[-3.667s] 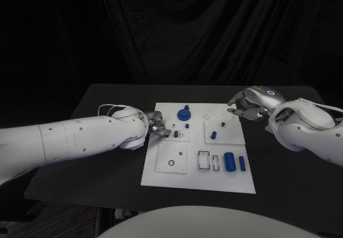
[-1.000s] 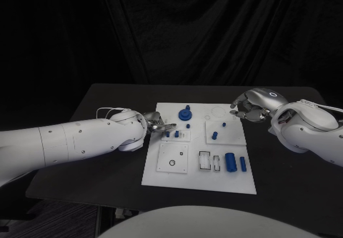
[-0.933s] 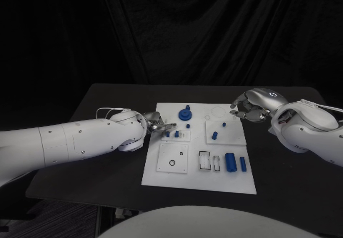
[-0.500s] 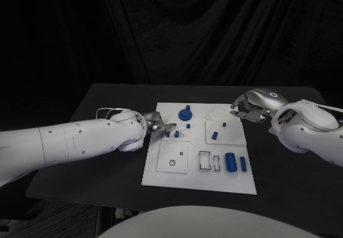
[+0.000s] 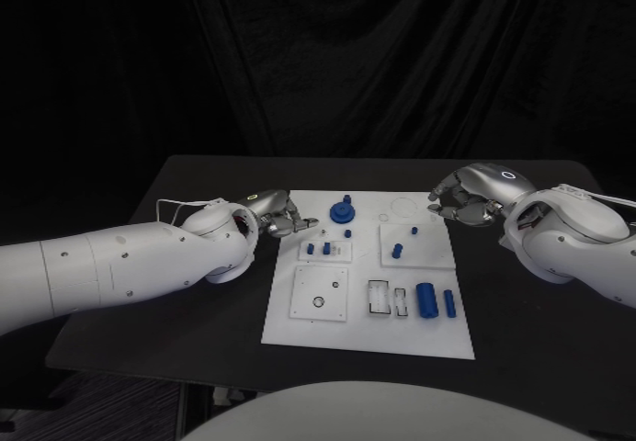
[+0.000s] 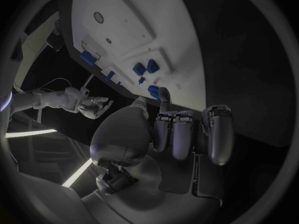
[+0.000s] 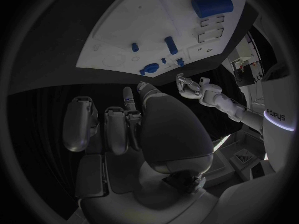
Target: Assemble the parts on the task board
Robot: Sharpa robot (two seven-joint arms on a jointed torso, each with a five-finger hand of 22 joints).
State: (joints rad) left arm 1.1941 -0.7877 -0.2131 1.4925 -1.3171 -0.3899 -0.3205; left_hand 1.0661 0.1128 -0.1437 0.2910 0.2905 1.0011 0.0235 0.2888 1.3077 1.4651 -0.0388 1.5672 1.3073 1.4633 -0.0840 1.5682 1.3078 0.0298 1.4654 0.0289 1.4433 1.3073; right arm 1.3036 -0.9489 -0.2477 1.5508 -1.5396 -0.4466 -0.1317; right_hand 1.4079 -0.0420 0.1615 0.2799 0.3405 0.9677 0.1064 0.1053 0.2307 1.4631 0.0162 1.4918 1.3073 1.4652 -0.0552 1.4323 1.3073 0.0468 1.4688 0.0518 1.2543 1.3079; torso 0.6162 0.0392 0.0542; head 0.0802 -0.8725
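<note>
The task board sits in the middle of your black table, its long sides running from the near edge toward the far edge. Look at its far half: a blue round part with a peg on top stands near the far edge, left of centre. Just nearer, two small blue pegs stand side by side in a raised oblong plate, with a third tiny peg beside them. On the right-hand square plate, one blue peg stands upright and a smaller one sits toward the far side.

Now the near half. A square plate with an oval hole lies on the left. To its right, two rectangular slots are outlined in black; you cannot tell what sits in them. Beside them a thick blue cylinder lies flat, and a thinner blue rod lies just right of it.

Your left hand hovers at the board's left edge near the far corner, fingers curled in, nothing in them as far as the wrist view shows. Your right hand hangs off the board's far right corner, fingers loosely curled, holding nothing.
</note>
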